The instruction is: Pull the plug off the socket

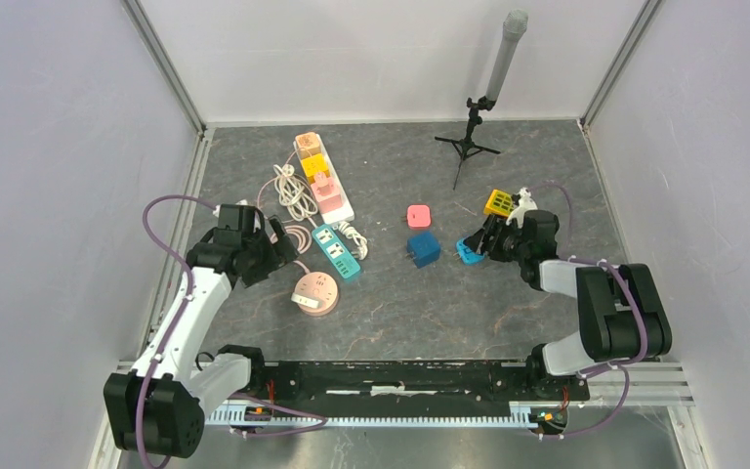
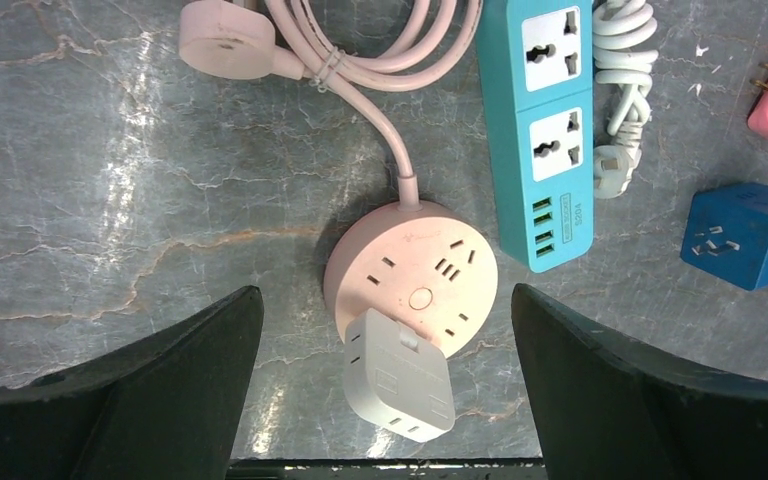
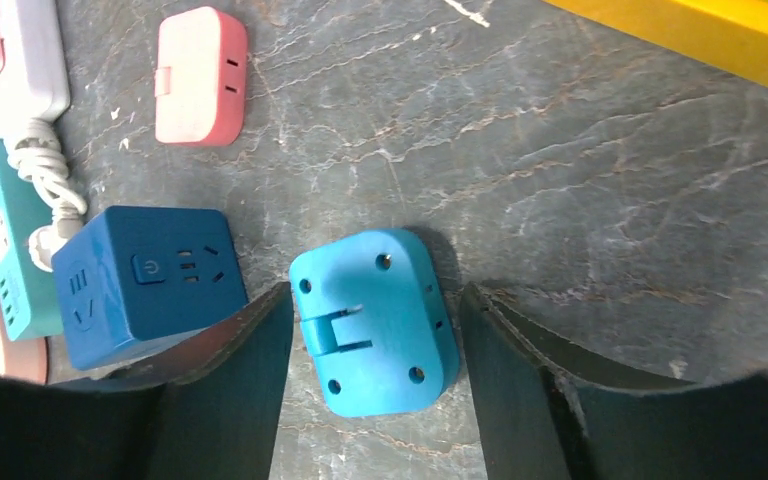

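Approach step. Your left pincer (image 2: 385,300) hangs wide over the round pink plastic socket (image 2: 410,265) on the bench (image 2: 110,200); the white square plug (image 2: 397,385) sits in it. Your right pincer (image 3: 375,295) is wide too, straddling a loose cyan adapter (image 3: 375,330). Next, I judge: descend, pinch the plug, brace the socket.

Grey table (image 1: 400,313), round pink socket (image 1: 315,292), teal strip (image 1: 337,251), blue cube (image 1: 423,248)
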Tool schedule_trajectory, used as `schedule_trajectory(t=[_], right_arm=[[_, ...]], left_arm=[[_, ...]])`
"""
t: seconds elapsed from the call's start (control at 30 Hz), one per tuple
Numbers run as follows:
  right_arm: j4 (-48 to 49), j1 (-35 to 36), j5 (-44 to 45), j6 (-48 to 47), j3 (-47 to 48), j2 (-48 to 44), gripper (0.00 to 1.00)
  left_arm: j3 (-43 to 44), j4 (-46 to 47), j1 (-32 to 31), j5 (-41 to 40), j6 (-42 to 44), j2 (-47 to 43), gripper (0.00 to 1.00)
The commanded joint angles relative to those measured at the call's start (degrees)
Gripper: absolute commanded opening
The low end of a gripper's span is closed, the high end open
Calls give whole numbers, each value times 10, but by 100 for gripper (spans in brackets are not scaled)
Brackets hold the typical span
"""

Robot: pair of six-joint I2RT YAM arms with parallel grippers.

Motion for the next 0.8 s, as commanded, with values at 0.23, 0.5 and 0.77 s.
schedule_trajectory(t=[0.23,0.5,0.77], right_arm=[[-52,5,68,-54,6,-137,77],[57,205,4,-76,7,-221,79],[101,427,100,-123,64,-132,81]], left_arm=[[27,-6,1,-72,-5,-18,100],[38,-6,2,-99,-13,-26,100],[43,-17,2,-103,-10,-25,100]])
